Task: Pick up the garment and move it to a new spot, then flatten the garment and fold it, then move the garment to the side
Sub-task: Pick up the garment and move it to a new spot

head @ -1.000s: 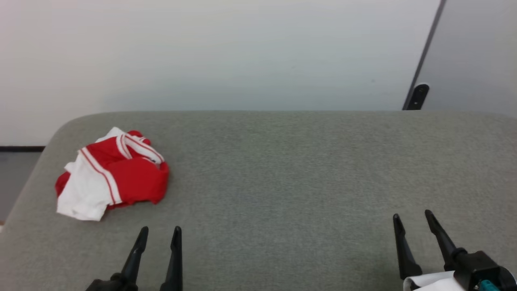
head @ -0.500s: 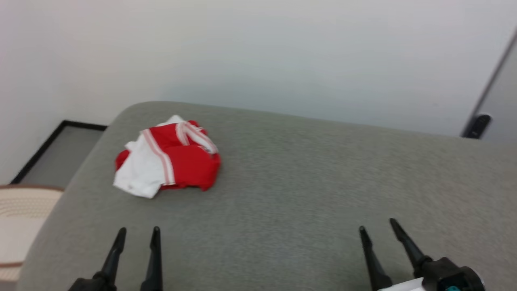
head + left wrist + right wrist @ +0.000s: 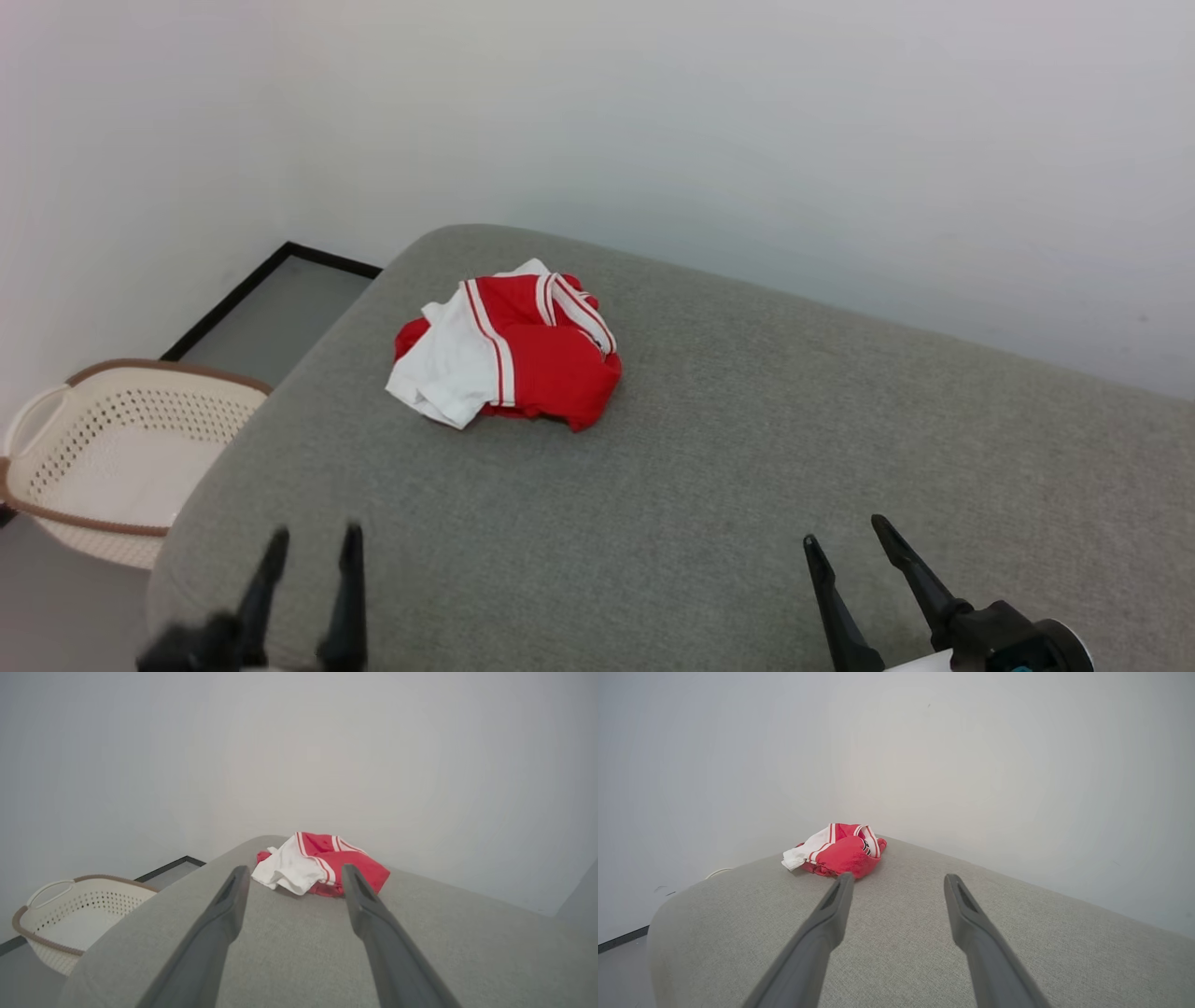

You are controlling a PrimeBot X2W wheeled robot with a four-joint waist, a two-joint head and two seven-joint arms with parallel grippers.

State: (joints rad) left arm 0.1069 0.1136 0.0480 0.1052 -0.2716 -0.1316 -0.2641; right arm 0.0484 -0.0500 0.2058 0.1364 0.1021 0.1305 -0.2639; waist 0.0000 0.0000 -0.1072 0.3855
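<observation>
Turning leftward is what the last second shows: the whole head view has shifted, so the camera has moved and not the cloth. The garment [image 3: 509, 359], a second ago near that view's left edge, now sits close to its middle, and a pale perforated basket [image 3: 163, 364] has come into sight on the floor at 9 o'clock. My reading is that the robot is squaring up for the pick; no step of the task is done yet. The garment lies crumpled on the grey padded surface [image 3: 794, 448] near its rounded far-left corner, touched by nothing. The left gripper [image 3: 316, 534], slightly blurred, has its fingers spread and empty, with the garment well apart at between 1 and 2 o'clock. The right gripper [image 3: 845, 532] is likewise spread and empty — the garment lies at about 10 o'clock, farther off.
</observation>
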